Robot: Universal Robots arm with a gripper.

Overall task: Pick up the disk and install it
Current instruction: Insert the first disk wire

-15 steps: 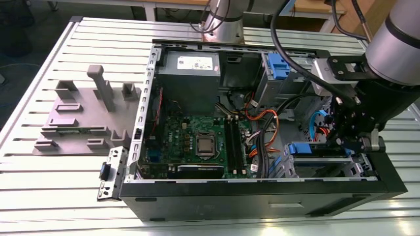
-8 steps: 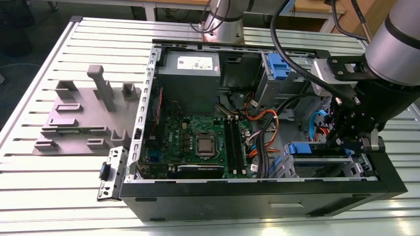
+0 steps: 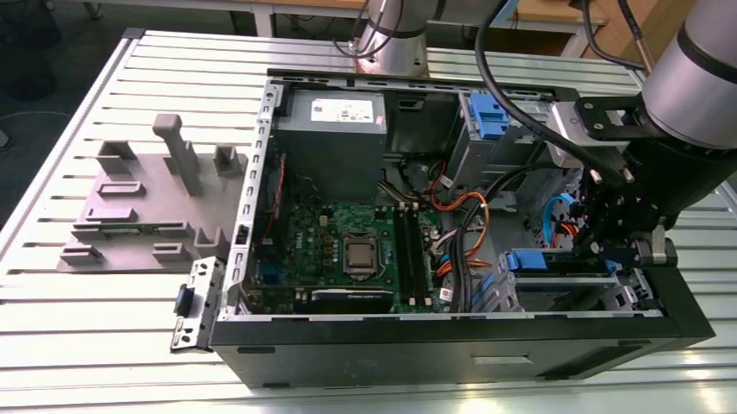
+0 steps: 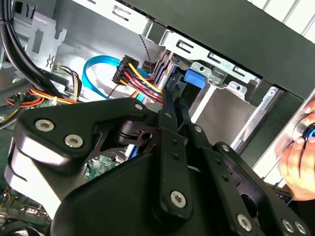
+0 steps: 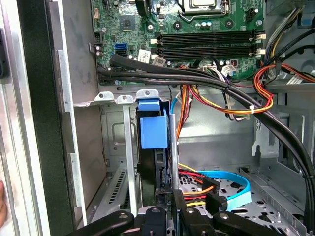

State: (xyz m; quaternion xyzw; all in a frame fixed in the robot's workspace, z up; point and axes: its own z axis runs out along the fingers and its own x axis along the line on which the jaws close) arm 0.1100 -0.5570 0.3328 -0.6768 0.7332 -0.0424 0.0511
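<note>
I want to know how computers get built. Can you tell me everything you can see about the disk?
The disk stands on its thin edge inside the metal drive cage of the open case. Seen edge-on in the first wrist view, it is a dark slab with a blue plastic tab at one end. In the exterior view the blue rail sits in the cage near the case's front corner, right under the claw. The claw's black fingers reach to the disk's near end. Its label is hidden.
</note>
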